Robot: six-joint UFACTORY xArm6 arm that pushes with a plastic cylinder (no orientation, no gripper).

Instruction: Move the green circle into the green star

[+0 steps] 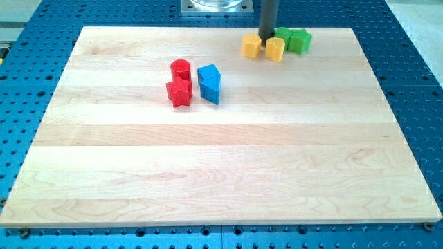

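Observation:
The green circle (283, 32) sits near the view's top edge of the wooden board (208, 166), partly hidden behind the rod. The green star (301, 41) lies just to its right and touches it. My tip (267, 39) is down on the board at the green circle's left side, between it and two yellow blocks. It looks to be in contact with the circle, but the rod hides the join.
One yellow block (252, 45) lies left of the tip and another yellow block (275, 50) just below it. A red circle (181, 69) and red star (179, 93) sit mid-left, with two blue blocks (210, 83) beside them.

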